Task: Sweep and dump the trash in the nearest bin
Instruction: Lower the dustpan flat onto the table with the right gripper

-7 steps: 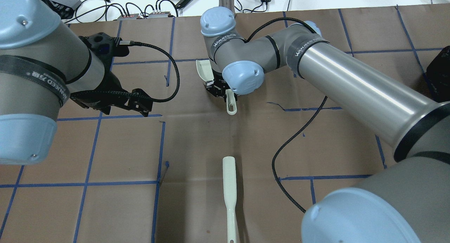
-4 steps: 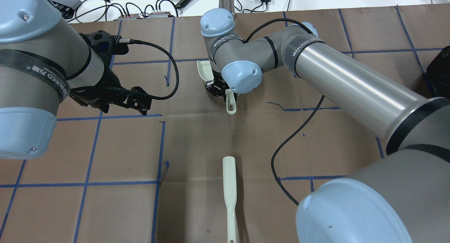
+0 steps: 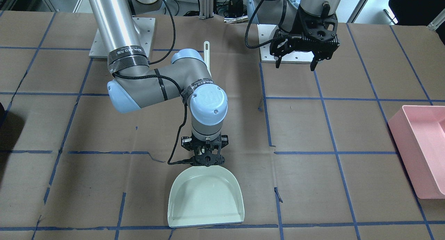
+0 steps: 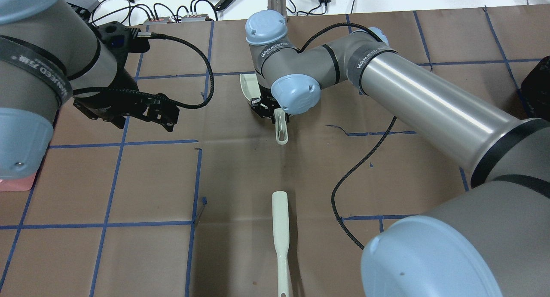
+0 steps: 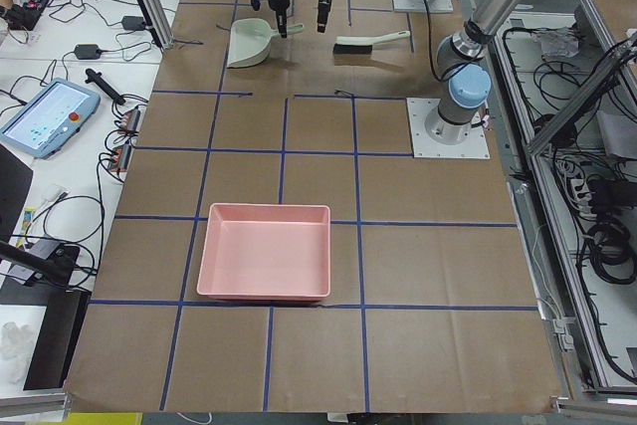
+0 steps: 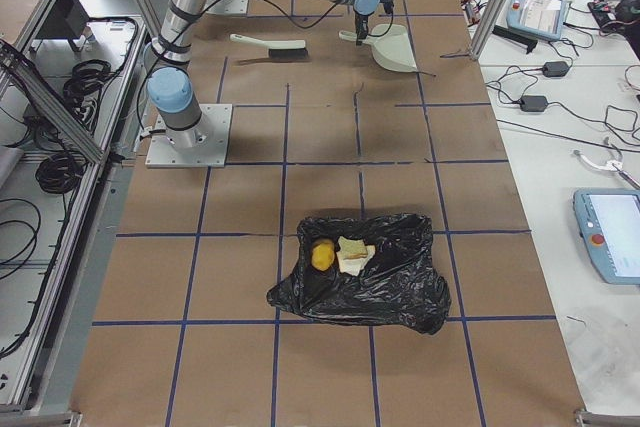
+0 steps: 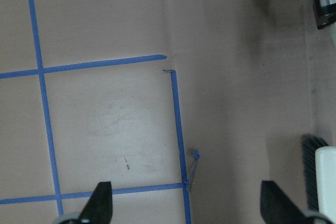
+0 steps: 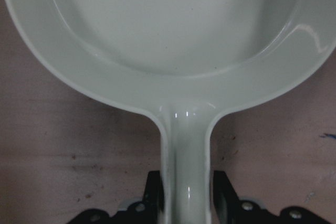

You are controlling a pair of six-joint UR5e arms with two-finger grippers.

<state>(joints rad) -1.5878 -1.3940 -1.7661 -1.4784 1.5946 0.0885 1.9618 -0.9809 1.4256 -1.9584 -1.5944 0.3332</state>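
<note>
- "WANJEED" is read on the black straps wound round the right arm [image 4: 371, 52] in the overhead view. A faint "UR" mark is seen on its blue wrist cap [image 3: 208, 99] in the front-facing view.
- The pale green dustpan [image 3: 205, 195] is laid flat on the brown-papered table [image 3: 347, 129]. Its handle is between the opening jaws of the right gripper [image 3: 205, 160], as is shown close up by the right wrist camera.
- The left gripper [image 3: 295, 64] is held above the table near the robot's base, jaws spread wide. Brown paper and blue tape lines are framed between its fingertips [image 7: 102, 203] in the left wrist view.
- The brush [image 4: 280, 228] is seen lying on the table, nearer the robot than the dustpan and apart from both grippers.
- The trash is shown only by the exterior right camera. The potato [image 6: 322, 255] and the bread [image 6: 353, 255] are seen inside a black bag [image 6: 370, 282] at the table's end on the robot's right, well apart from the dustpan.
- The pink bin [image 5: 264, 251] is seen at the opposite end, in the exterior left and front-facing views.
</note>
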